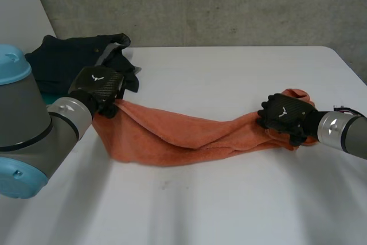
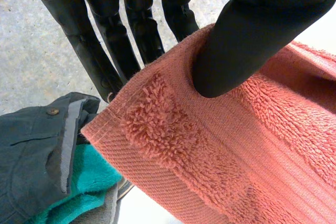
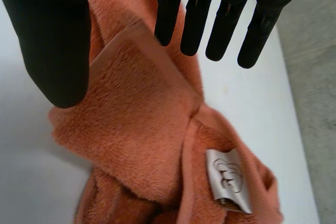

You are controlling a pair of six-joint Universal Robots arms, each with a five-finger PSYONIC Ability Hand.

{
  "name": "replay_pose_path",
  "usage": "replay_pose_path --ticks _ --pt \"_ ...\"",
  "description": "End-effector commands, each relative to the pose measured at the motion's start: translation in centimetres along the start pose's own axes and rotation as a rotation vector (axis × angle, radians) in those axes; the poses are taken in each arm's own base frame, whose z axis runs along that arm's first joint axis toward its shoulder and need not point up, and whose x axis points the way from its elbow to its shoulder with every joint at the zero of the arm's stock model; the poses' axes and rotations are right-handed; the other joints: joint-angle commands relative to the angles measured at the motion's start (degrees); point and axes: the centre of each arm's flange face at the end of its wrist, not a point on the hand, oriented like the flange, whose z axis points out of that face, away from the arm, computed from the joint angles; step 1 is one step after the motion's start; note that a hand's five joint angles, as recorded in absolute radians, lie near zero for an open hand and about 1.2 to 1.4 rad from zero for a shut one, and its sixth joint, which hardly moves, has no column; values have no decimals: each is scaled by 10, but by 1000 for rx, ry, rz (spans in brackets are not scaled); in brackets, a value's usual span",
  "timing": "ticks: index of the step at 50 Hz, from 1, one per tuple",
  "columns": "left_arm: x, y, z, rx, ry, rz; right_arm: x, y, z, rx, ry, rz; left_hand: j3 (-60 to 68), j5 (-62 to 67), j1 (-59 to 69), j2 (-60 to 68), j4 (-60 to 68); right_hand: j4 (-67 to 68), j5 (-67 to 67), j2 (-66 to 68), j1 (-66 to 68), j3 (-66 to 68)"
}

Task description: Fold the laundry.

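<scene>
No fold is made yet: the orange towel lies bunched and twisted into a long rope across the middle of the table, drawn out between both hands. The left hand pinches one hemmed corner between thumb and fingers, near the far left corner beside a pile of dark clothes. The right hand is open over the other end near the right edge, where a white label shows. Spreading flat and all folding remain.
</scene>
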Motion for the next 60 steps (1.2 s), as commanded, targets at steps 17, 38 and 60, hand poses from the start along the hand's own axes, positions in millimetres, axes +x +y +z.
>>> replay_pose_path --ticks 17,38,60 --pt "-17 -6 -5 3 -54 -6 98 -2 -37 7 410 220 294 129 139 113 110 494 511 494 489 493" --pt "-1 4 -27 -193 133 229 77 27 -94 -404 356 413 294 129 139 113 110 494 511 494 489 493" --pt "-66 -170 82 826 -424 266 263 -28 -85 452 1363 232 294 129 139 113 110 494 511 494 489 493"
